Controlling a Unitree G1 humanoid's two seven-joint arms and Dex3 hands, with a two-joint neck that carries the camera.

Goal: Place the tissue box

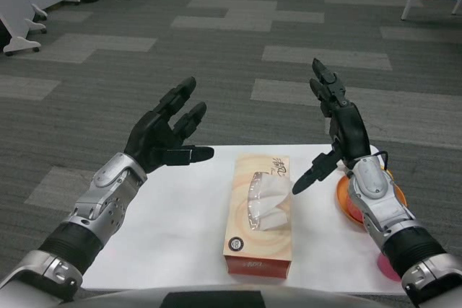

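A peach-and-orange tissue box (260, 218) lies flat on the white table (180, 229), its long side running away from me, with white tissue showing through the top slot. My left hand (168, 135) is raised to the box's left, fingers spread and holding nothing. My right hand (336, 128) is raised to the box's right, fingers close together, thumb pointing toward the box without touching it. Both hands hover above the table, apart from the box.
An orange plate (345, 196) sits on the table right of the box, partly hidden by my right forearm. A pink object (388, 265) shows at the table's right front edge. Grey carpet lies beyond, with stools and table legs far off.
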